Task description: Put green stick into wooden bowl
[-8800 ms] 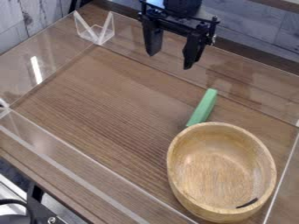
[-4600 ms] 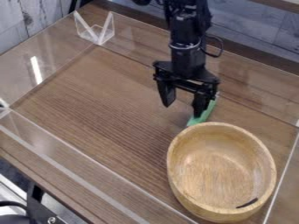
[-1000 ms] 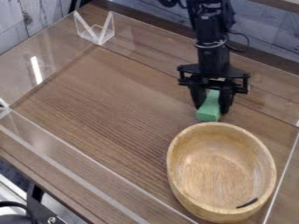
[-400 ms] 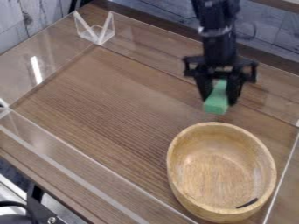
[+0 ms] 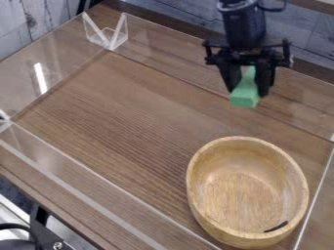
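Gripper [image 5: 248, 80] pinching green stick [image 5: 247, 91], held clear above the table [image 5: 117, 117]. Stick's upper part visible between black fingers [image 5: 228, 73]; lower end shows too. Arm cut off at top edge. Wooden bowl [image 5: 206, 195] below, near corner, apart from stick.

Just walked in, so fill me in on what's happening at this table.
A single robot arm is moving a green stick toward a wooden bowl. Its end effector is shut on the stick and holds it in the air above the wooden tabletop, near the far right side. The bowl sits at the near right, with no stick in it yet. The stick is not yet over the bowl.
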Controlling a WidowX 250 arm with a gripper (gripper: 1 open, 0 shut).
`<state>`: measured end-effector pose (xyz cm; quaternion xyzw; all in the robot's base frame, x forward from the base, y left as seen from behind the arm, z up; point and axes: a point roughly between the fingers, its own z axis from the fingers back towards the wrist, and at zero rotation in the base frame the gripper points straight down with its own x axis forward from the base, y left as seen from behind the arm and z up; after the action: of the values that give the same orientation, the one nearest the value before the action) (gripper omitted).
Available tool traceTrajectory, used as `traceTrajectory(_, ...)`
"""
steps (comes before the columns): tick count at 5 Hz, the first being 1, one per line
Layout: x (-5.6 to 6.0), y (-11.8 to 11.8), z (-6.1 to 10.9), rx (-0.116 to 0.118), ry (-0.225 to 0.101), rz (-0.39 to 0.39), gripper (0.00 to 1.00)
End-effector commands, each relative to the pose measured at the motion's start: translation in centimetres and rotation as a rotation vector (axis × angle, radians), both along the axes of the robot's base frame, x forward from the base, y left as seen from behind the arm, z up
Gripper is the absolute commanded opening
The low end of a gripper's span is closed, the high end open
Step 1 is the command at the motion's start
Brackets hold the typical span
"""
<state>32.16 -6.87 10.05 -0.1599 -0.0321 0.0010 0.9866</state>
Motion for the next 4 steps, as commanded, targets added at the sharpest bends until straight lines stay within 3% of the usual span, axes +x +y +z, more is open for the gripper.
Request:
traceTrajectory(1,-1.4,-1.1,1.4,-0.009,-0.031,-0.059,0.0)
traceTrajectory(2,-3.2,-3.0,0.1,-0.013,-0.011,-0.13,0.0)
traceTrajectory(3,-4.5,-5.0,-0.9,-0.017,-0.017,-0.192,0.0)
traceTrajectory(4,-5.1,-6.3,-2.1,-0.012,-0.025,-0.226,0.0)
